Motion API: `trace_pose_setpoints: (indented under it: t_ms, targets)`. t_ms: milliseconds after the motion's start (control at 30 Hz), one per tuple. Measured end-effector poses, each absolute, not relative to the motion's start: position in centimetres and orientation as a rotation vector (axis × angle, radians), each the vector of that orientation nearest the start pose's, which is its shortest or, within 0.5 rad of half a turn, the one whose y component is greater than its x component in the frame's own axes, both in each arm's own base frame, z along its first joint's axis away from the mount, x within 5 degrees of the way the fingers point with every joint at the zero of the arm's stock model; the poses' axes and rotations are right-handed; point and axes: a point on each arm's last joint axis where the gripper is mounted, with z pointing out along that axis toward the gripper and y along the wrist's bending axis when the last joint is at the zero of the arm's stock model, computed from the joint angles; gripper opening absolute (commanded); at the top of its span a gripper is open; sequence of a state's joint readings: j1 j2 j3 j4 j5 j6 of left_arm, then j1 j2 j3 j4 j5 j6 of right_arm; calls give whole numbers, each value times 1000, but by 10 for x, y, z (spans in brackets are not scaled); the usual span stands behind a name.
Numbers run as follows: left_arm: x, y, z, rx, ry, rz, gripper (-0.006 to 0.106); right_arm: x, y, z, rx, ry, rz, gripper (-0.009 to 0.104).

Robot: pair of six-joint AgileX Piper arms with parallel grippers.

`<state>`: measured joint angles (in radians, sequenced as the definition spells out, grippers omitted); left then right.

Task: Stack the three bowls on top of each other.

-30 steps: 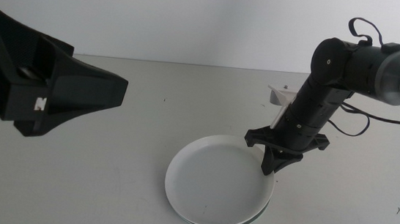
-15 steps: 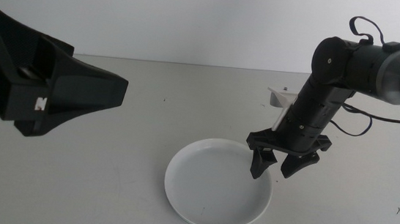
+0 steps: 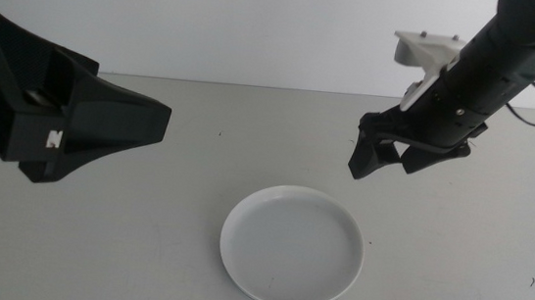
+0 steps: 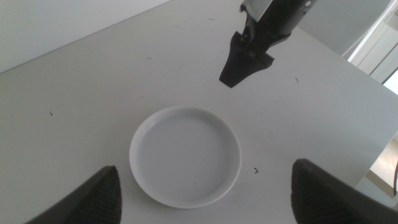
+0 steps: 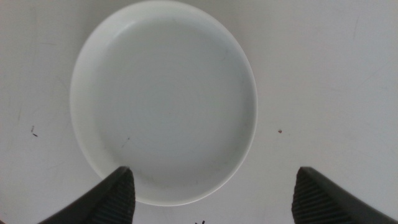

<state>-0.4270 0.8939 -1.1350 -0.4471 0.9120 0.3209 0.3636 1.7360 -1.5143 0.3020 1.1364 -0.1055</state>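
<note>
- Our right gripper [image 3: 391, 160] hangs in the air with its jaws apart and nothing between them, above the far right part of the table [image 3: 141, 236].
- Our left gripper [image 3: 147, 119] waits high over the table's left side; its wrist view shows its two jaws spread wide and empty, so it takes no part at present.
- Below both lies the stack of bowls [image 3: 293, 246], near the table's front edge and a little right of centre. We see the white bowl [image 5: 163, 99] on top; in the middle view a faint greenish rim peeks out beneath it at the front. We cannot make out the lower bowls one by one.
- Relation that matters: the stack lies forward of and below our right gripper, almost straight beneath its wrist camera. The bowls are round, so no long axis governs any approach. Our right gripper is clearly the nearer of the two.
- We judge the stacking to look done, with only the withdrawal left.
</note>
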Motion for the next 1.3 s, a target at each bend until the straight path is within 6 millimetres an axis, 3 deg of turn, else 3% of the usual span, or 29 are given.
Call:
trace_pose_setpoints:
  t_ms: [267, 467, 600, 667, 800, 933, 1100, 1300]
  targets:
    - [135, -93, 428, 665, 1972, -582, 101, 309, 144, 361, -523, 2587, 494, 61]
    - [166, -96, 432, 591, 1948, -477, 92, 304, 138, 391, -502, 2486, 475, 55]
    - [202, -92, 437, 450, 2007, -409, 71, 312, 120, 405, -424, 2445, 451, 49]
    - [226, -77, 439, 324, 2041, -345, 49, 318, 92, 408, -318, 2453, 424, 46]
    - [237, -47, 433, 190, 2098, -258, 24, 312, 51, 412, -191, 2442, 394, 45]
    - [224, -25, 424, 159, 2137, -167, 21, 280, 24, 413, -81, 2369, 344, 45]
    - [180, -18, 406, 135, 2048, -142, 21, 216, 18, 405, -47, 2216, 271, 45]
    - [134, -14, 363, 83, 1865, -135, 21, 142, 13, 368, -10, 1987, 199, 45]
